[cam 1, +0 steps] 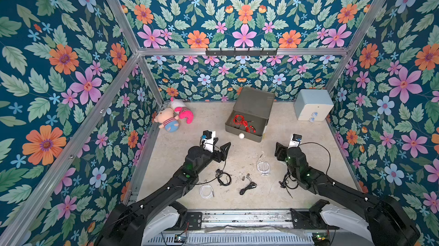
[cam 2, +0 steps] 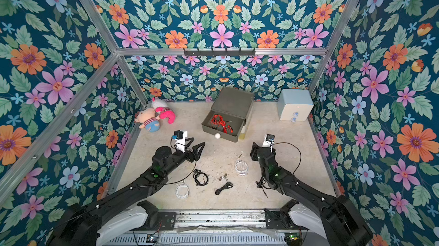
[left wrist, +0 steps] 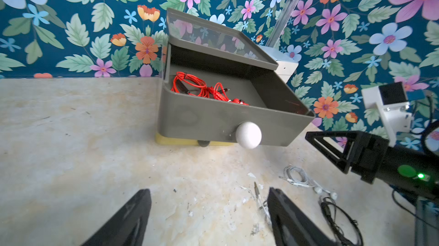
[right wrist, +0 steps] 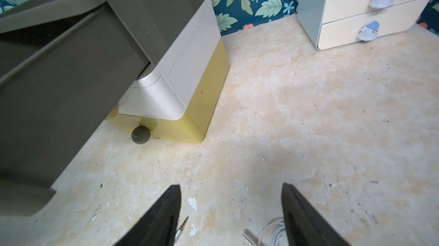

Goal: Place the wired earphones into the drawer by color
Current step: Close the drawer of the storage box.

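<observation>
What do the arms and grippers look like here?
The left arm and right arm are matte black on white base housings, with green status lights. Each wrist carries a white camera mount and a looping black cable. The left gripper and right gripper have black triangular open-framed fingers.

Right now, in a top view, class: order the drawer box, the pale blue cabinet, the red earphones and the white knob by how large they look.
Largest to smallest:
1. drawer box
2. pale blue cabinet
3. red earphones
4. white knob
No two look alike in size, and all sit at a similar depth, so the order is safe.
</observation>
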You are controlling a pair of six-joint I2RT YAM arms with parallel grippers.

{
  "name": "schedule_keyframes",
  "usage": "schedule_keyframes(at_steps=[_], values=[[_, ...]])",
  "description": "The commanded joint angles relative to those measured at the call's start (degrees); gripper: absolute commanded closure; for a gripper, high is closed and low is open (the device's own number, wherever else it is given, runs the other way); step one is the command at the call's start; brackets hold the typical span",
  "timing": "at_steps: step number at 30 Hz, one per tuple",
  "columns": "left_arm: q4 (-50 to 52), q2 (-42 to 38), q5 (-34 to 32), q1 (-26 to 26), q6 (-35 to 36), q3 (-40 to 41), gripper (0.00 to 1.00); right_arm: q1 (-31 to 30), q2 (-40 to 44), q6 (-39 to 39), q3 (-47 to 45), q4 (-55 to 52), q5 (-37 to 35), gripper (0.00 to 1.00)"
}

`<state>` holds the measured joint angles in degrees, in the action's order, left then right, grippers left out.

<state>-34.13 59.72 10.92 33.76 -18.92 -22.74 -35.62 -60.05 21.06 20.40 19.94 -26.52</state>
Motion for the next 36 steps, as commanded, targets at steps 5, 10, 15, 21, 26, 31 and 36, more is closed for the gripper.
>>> schedule_keyframes(at_steps=[5, 10, 15, 21, 26, 31, 36], values=[[-7.03, 6.41, 6.33, 0.51, -8.02, -3.84, 0.28, 0.02, 3.98, -3.64, -3.88, 6.5, 1.15, 0.28], [-10.47, 11.48, 8.68, 0.69, -10.64, -6.19, 0.34, -0.02, 6.54, -4.44, -3.73, 4.4, 3.35, 0.27], [-13.06, 14.83, 9.03, 1.01, -12.84, -7.38, 0.41, -0.01, 8.65, -4.36, -4.25, 3.61, 4.62, 0.27], [-13.81, 17.11, 8.77, 1.31, -14.18, -8.87, 0.47, -0.06, 10.29, -4.54, -4.74, 3.49, 4.47, 0.26], [-14.36, 19.17, 9.56, 1.66, -15.43, -10.21, 0.51, -0.05, 10.74, -4.54, -4.85, 3.43, 4.38, 0.25], [-14.4, 20.5, 9.66, 2.1, -16.3, -10.74, 0.55, -0.02, 11.31, -4.54, -4.92, 3.0, 3.86, 0.26], [-13.51, 21.38, 8.96, 2.37, -16.76, -11.23, 0.57, -0.02, 12.06, -4.54, -5.42, 3.5, 3.59, 0.25]])
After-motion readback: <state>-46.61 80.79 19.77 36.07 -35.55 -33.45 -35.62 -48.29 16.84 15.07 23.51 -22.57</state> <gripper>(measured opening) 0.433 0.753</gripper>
